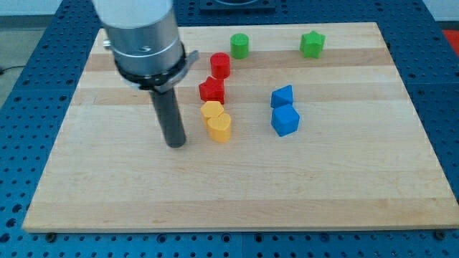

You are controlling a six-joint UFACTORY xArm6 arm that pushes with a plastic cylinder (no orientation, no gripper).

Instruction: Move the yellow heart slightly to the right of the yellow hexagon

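Observation:
The yellow heart (220,127) lies near the board's middle, touching the yellow hexagon (211,110), which sits just above it and a little to the view's left. My tip (176,145) rests on the board to the left of the yellow heart, a short gap away and slightly lower in the view. The rod rises from the tip to the arm's grey cylinder at the view's top left.
A red star-like block (211,90) sits just above the yellow hexagon, with a red cylinder (220,65) above it. A green cylinder (239,46) and green star (312,44) lie near the top edge. Two blue blocks (282,97) (285,121) sit right of the heart.

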